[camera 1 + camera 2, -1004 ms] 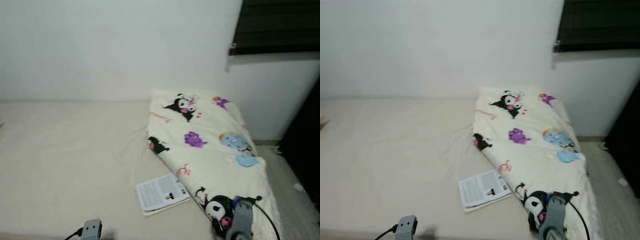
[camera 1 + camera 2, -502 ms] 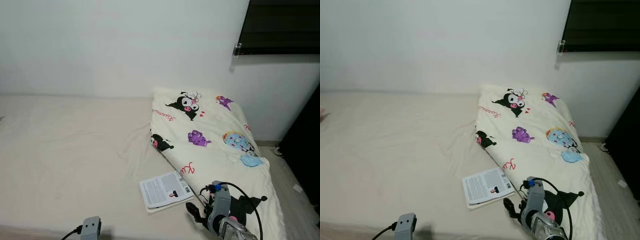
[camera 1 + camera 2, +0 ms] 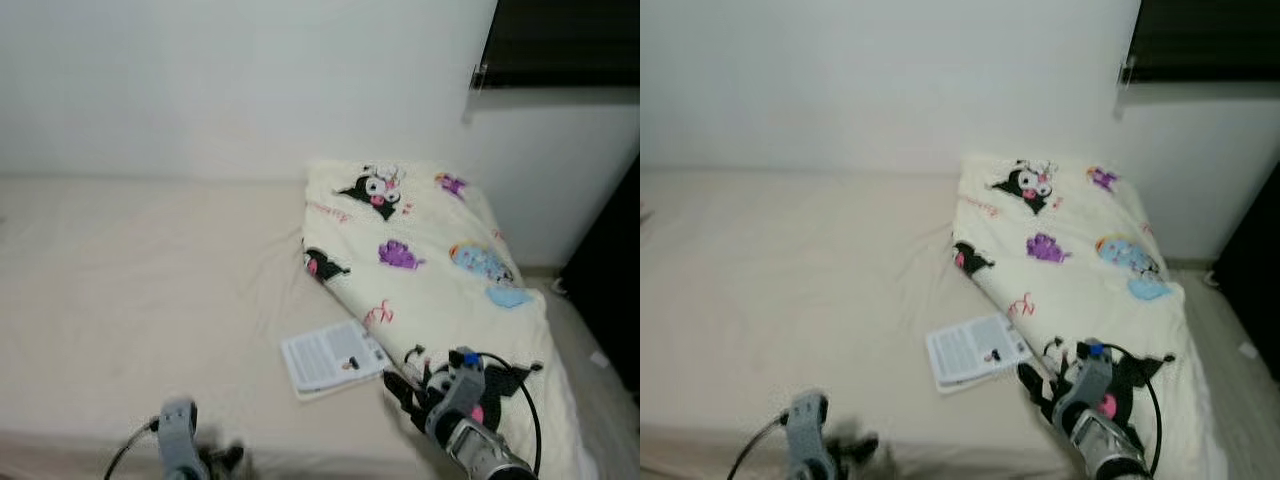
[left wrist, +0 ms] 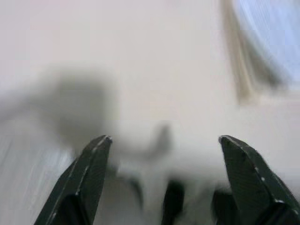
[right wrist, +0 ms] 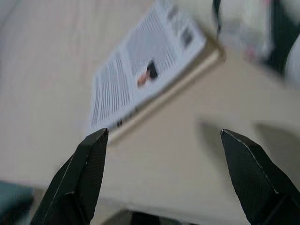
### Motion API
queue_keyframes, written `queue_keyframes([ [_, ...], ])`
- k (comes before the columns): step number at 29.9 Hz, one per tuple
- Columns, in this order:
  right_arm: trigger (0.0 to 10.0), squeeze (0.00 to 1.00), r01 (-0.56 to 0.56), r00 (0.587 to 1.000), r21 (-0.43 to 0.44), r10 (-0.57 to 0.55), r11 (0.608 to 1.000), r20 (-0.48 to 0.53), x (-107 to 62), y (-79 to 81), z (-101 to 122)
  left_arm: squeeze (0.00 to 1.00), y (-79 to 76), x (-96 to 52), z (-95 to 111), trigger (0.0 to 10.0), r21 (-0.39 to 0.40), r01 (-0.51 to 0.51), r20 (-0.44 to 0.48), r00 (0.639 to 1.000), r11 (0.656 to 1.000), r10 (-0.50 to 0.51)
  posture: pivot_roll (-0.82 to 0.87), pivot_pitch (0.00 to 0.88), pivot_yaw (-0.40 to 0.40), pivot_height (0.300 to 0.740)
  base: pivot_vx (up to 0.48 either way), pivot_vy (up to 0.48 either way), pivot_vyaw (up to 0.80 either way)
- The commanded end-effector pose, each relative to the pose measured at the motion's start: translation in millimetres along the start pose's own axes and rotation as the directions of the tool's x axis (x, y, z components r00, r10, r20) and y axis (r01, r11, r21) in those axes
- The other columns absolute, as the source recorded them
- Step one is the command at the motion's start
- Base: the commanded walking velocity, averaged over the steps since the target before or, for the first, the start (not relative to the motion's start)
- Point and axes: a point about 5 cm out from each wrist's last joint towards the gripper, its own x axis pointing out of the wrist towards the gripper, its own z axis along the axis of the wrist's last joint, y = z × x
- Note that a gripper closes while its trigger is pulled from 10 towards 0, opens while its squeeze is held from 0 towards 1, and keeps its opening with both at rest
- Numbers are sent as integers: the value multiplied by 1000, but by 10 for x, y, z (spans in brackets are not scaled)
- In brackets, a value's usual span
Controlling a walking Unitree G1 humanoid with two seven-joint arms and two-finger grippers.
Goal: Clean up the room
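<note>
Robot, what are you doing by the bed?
The robot stands at a bed with a beige sheet. A book lies shut on it, right beside a folded cartoon-print blanket. The right gripper, fingers spread open, hovers just short of the book and points at it, not touching yet. The left gripper is open too, low over the bare sheet near the bed's front edge. Nothing is held.

Soft, even room light; all views motion-blurred, the left wrist view worst.
</note>
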Motion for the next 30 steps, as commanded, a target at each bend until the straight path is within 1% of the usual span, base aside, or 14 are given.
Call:
queue_keyframes([
  [1,10000,0,-23,999,10,23,1000,-24,11,32,-61,0,54,-15,78,10000,-21,-7,47,999,1000,8,-4,33,47,590,0,0,0],
  [3,10000,0,-62,998,14,62,998,-23,35,86,-55,0,20,22,238,10000,-41,15,110,994,999,-11,3,36,46,580,0,0,0],
  [4,10000,0,-62,998,14,62,998,-23,35,86,-55,0,20,22,238,10000,-41,15,110,994,999,-11,3,36,46,580,0,0,0],
  [6,10000,0,-147,989,1,147,989,29,80,199,35,0,-42,66,421,10000,-35,51,165,985,998,-44,10,36,49,570,0,0,0],
  [7,10000,0,-147,989,1,147,989,29,80,199,35,0,-42,66,421,10000,-35,51,165,985,998,-44,10,36,49,570,0,0,0],
  [9,10000,0,-211,971,24,207,977,115,117,295,183,0,-81,87,501,10000,-23,72,184,981,997,-66,12,38,55,560,0,0,0],
  [11,10000,0,-207,968,57,196,977,158,139,321,276,0,-102,91,473,10000,-19,84,175,981,996,-80,19,42,58,550,0,0,0],
  [13,10000,0,-184,972,74,170,980,164,158,329,307,0,-111,87,416,10000,-15,92,160,983,996,-88,24,47,61,540,0,0,0],
  [16,10000,0,-178,974,66,166,982,156,184,363,312,0,-109,75,354,10000,-15,97,148,984,995,-94,37,53,58,530,0,0,0],
  [20,10000,0,-219,967,57,209,974,145,245,487,349,0,-71,39,253,10000,-14,102,127,987,995,-100,56,64,55,510,0,0,0],
  [24,10000,0,-255,954,113,231,960,190,298,601,468,0,5,-18,160,10000,-7,101,108,989,995,-100,87,77,64,501,0,0,0],
  [26,10000,0,-255,954,113,231,960,190,298,601,468,0,5,-18,160,10000,-7,101,108,989,995,-100,87,77,64,501,0,0,0],
  [28,10000,0,-296,943,98,274,950,187,355,750,542,0,40,-51,115,10000,0,107,100,989,994,-106,113,108,71,501,0,0,0],
  [30,10000,0,-344,930,97,325,934,173,425,948,600,0,85,-92,72,10000,5,113,99,989,994,-113,141,136,70,501,0,0,0],
])
